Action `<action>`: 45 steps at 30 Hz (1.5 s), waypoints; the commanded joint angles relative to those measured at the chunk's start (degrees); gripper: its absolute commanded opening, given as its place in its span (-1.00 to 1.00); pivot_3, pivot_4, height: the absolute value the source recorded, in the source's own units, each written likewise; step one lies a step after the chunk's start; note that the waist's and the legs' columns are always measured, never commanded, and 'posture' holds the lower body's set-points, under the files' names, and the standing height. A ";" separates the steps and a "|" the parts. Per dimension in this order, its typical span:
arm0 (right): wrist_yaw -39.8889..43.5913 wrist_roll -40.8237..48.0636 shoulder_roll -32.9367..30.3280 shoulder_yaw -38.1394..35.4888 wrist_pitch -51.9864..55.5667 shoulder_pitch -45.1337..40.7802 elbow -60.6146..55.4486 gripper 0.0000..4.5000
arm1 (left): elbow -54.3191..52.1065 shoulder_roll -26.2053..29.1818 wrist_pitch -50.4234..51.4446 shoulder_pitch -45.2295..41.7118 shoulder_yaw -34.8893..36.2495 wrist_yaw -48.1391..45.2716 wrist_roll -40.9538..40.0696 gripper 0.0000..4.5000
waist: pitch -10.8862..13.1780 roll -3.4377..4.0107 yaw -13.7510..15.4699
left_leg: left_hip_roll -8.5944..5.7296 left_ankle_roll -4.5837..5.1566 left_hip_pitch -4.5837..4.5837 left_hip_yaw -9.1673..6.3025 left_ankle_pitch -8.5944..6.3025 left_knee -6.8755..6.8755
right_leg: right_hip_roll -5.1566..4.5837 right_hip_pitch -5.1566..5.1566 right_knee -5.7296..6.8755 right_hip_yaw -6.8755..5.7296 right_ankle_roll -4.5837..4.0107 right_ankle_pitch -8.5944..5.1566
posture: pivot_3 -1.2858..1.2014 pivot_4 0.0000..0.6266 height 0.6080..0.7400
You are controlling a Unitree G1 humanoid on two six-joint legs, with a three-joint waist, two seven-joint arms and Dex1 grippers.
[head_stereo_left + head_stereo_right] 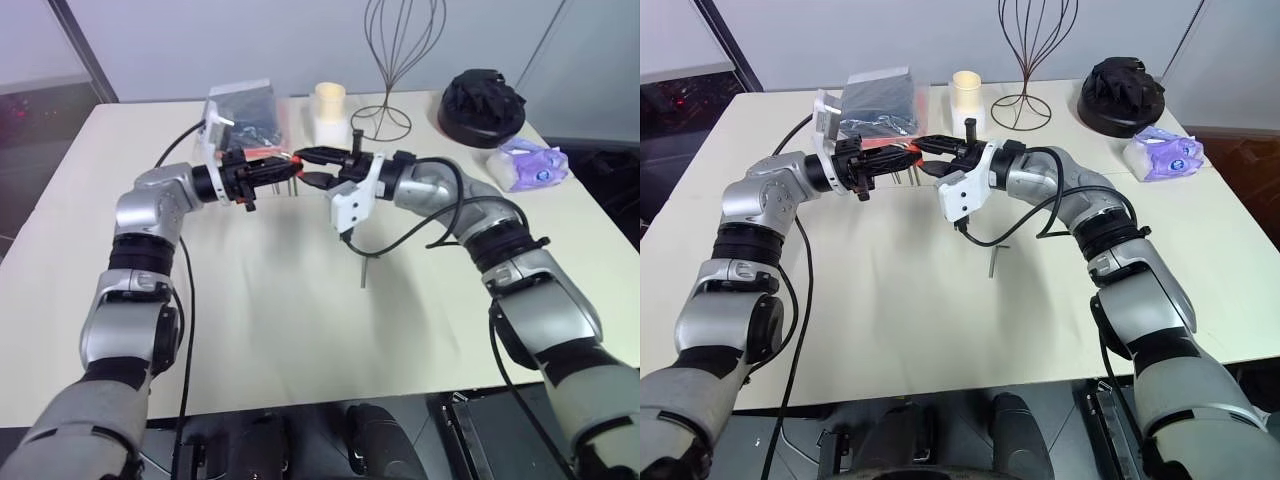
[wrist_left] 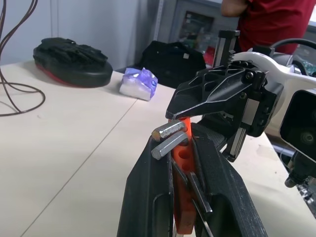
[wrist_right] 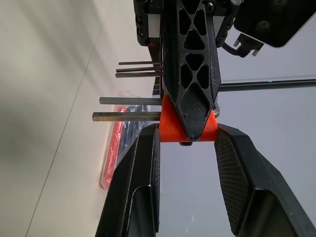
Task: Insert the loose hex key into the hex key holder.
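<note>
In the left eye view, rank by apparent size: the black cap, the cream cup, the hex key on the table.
1. black cap
2. cream cup
3. loose hex key

The cap and cup sit farther away, so true sizes could differ.

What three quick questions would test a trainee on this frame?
1. True or false: the loose hex key is already in the hex key holder.
2. Which grips the hex key holder: A) left gripper only, B) right gripper only, C) both?
3. Fill in: the loose hex key lies on the ____.
Key: 1 false; 2 C; 3 table.
</note>
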 commanded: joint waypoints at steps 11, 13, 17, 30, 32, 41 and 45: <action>-0.34 1.96 0.11 -1.52 0.68 -1.00 -2.08 -0.55 | -0.57 -0.19 -2.28 -0.29 1.31 1.86 0.97 0.50 | 0.00 0.00 0.02 | 0.00 0.00 0.00 0.00 0.00 0.00 | 0.00 0.00 0.01 0.00 0.00 0.00 | 0.03 -0.52 1.00; -0.36 2.00 0.13 -1.52 0.73 -0.98 -2.07 -0.55 | -0.63 -0.31 -2.41 -0.22 1.42 2.09 0.89 0.50 | 0.00 0.00 0.02 | 0.00 0.00 0.00 0.00 0.00 0.01 | -0.01 0.00 0.01 0.00 0.00 0.00 | 0.03 -0.52 1.00; -0.39 2.10 0.18 -1.55 0.84 -0.96 -2.12 -0.55 | -0.88 -0.41 -2.27 0.02 1.50 2.03 0.65 0.50 | 0.00 0.00 0.00 | 0.00 0.00 0.00 0.00 0.00 0.01 | 0.00 0.00 0.01 0.00 0.00 0.00 | 0.03 -0.52 1.00; 0.28 2.74 0.10 -1.47 1.24 -0.71 -2.24 -0.55 | -0.98 -0.77 -2.59 0.03 1.87 2.34 0.50 -0.98 | 0.00 0.00 -0.01 | 0.00 0.00 0.00 -0.01 0.00 0.01 | 0.00 0.00 0.02 0.00 0.00 0.00 | 0.03 -0.52 1.00; 1.04 3.43 0.14 -1.54 1.46 -0.51 -2.24 -0.55 | -0.89 -0.76 -3.01 -0.01 1.87 2.74 0.75 -0.98 | 0.00 0.00 0.00 | 0.00 0.00 0.00 0.00 0.00 0.01 | 0.00 0.00 0.02 0.00 0.00 0.00 | 0.03 -0.52 1.00; 7.95 7.97 -2.82 -2.14 4.14 3.40 -7.65 0.98 | -1.55 -0.45 -4.02 0.32 1.57 2.93 1.14 -1.00 | 0.00 0.00 0.08 | 0.00 0.00 0.00 -0.01 0.00 0.02 | 0.00 0.00 0.02 0.00 0.00 0.00 | 0.03 -0.52 1.00; 16.13 16.67 -8.52 -6.45 14.34 12.85 -18.22 0.98 | -5.00 0.37 -3.54 2.68 1.25 2.92 1.11 -1.00 | 0.00 0.00 0.49 | -0.02 0.10 -0.01 -0.06 -0.05 0.08 | -0.02 0.08 0.02 -0.01 0.01 0.00 | 0.03 -0.52 1.00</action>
